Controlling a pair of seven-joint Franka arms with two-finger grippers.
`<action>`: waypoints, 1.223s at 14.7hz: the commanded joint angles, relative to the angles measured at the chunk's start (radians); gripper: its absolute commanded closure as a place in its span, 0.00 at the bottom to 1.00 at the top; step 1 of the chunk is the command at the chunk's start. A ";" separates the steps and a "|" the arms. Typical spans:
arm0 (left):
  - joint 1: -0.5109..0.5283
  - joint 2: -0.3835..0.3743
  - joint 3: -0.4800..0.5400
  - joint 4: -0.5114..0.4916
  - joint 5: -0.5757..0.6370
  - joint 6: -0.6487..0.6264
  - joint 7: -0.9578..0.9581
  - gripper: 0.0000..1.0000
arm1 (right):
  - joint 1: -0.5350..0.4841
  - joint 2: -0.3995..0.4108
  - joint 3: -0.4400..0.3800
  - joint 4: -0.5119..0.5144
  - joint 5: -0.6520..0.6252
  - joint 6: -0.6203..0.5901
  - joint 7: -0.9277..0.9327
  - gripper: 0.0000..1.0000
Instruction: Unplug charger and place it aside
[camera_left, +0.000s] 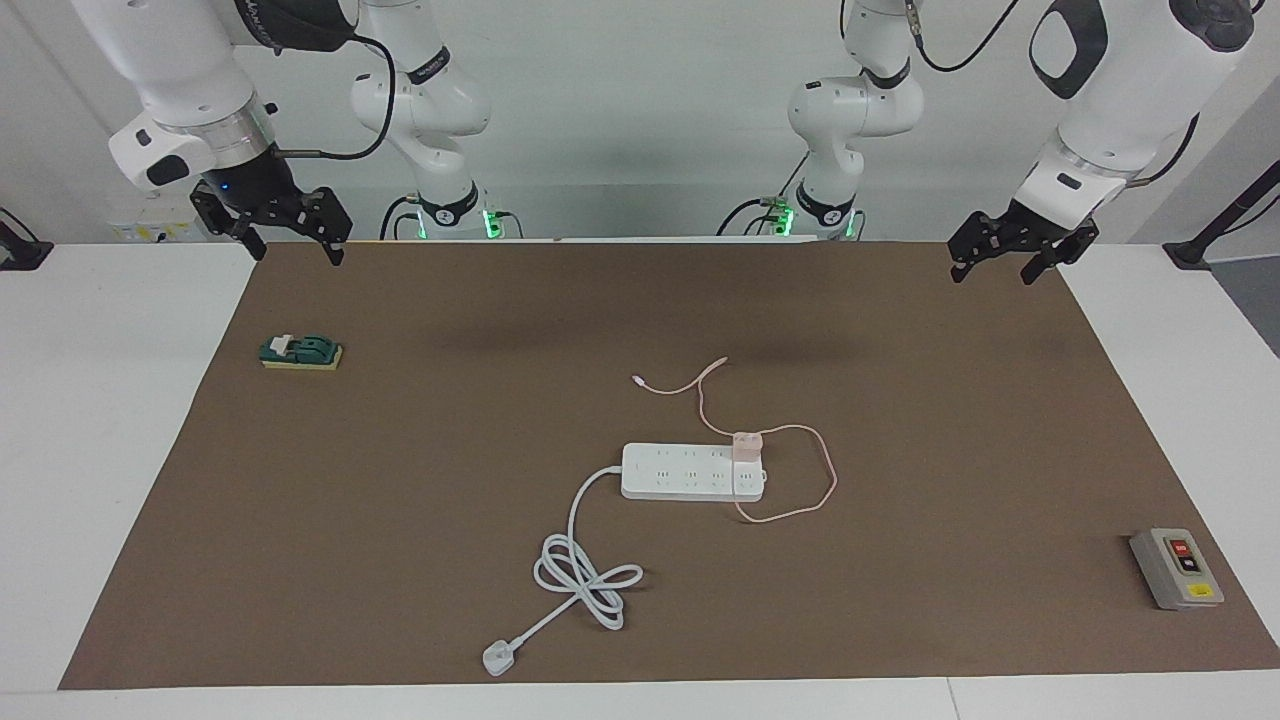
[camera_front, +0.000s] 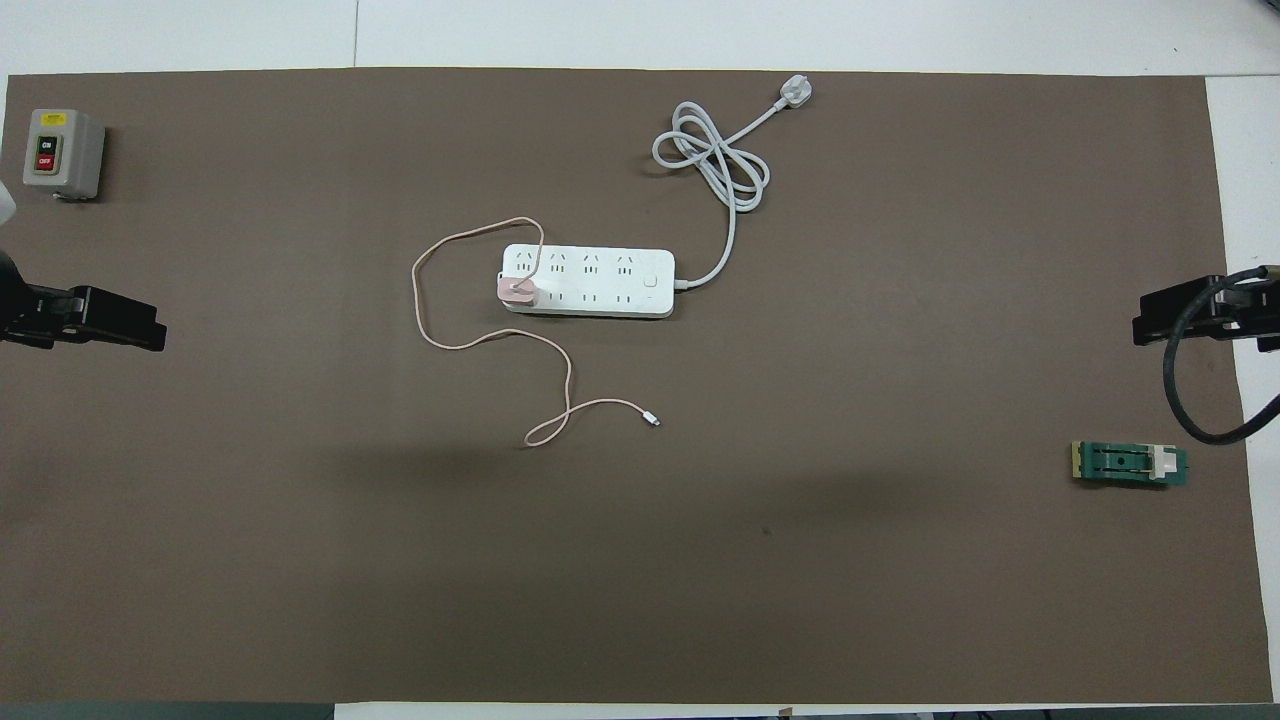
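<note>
The charger (camera_left: 747, 444) is a small pale pink cube plugged into the white power strip (camera_left: 680, 472), at the strip's end toward the left arm's end of the table. Its thin pink cable (camera_left: 828, 470) loops around that end and trails toward the robots. In the overhead view the charger (camera_front: 518, 290) sits on the strip (camera_front: 600, 283), with the cable (camera_front: 430, 300) looping beside it. My right gripper (camera_left: 298, 255) hangs open and empty near the middle of the mat's right-arm end. My left gripper (camera_left: 992, 277) hangs open and empty near the middle of the other end. Both arms wait, well away from the charger.
The strip's thick white cord (camera_left: 585, 575) coils farther from the robots and ends in a plug (camera_left: 497, 657). A grey box with red and yellow buttons (camera_left: 1176, 568) lies at the left arm's end. A green block (camera_left: 300, 352) lies at the right arm's end. A brown mat (camera_left: 400, 500) covers the table.
</note>
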 joint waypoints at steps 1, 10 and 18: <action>-0.015 -0.028 0.010 -0.035 0.003 0.014 0.010 0.00 | -0.024 -0.014 0.013 -0.014 0.000 0.007 -0.019 0.00; -0.030 -0.028 0.008 -0.040 0.003 0.045 -0.295 0.00 | -0.022 -0.014 0.011 -0.015 0.000 0.009 -0.020 0.00; -0.124 0.024 0.005 -0.064 -0.046 0.157 -1.057 0.00 | 0.008 0.029 0.013 -0.066 0.158 0.091 0.356 0.00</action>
